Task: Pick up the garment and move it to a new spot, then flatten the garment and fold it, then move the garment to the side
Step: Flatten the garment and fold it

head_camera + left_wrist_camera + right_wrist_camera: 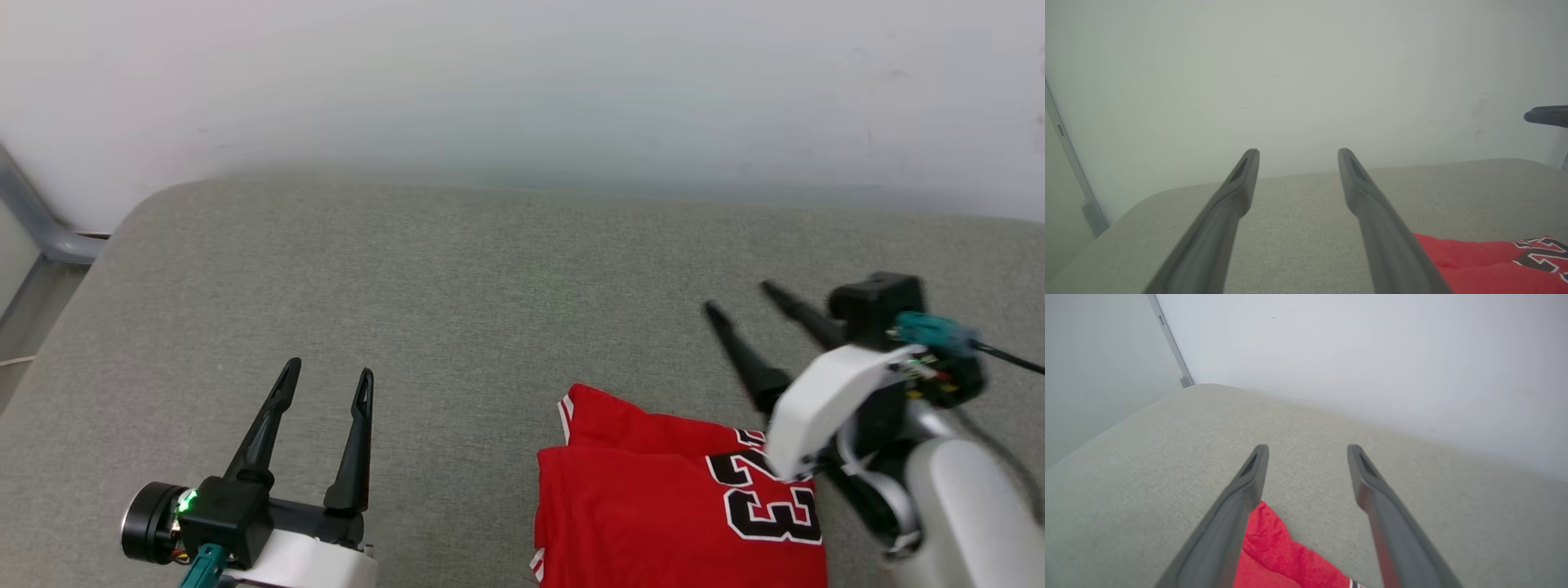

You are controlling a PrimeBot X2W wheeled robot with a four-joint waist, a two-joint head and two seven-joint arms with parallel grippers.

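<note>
Head view: we see folded jersey (653,506) near right on grey cushion (408,286). Left pincer (331,369), right pincer (737,296) both wide, empty. Our worry: low arm sweep snags fold, undoing it.

The left gripper (329,369) hangs well left of the garment (653,498), fingers spread. The right gripper (739,296) hovers above the garment's far right corner, jaws apart.

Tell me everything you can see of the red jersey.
The red jersey looks like soft fabric, folded into a flat rectangle, a black white-outlined 23 facing up, white-red striped trim at its left edge. It lies on the grey cushion, to the robot's right. The right claw stands open beyond it, gripping nothing.
</note>
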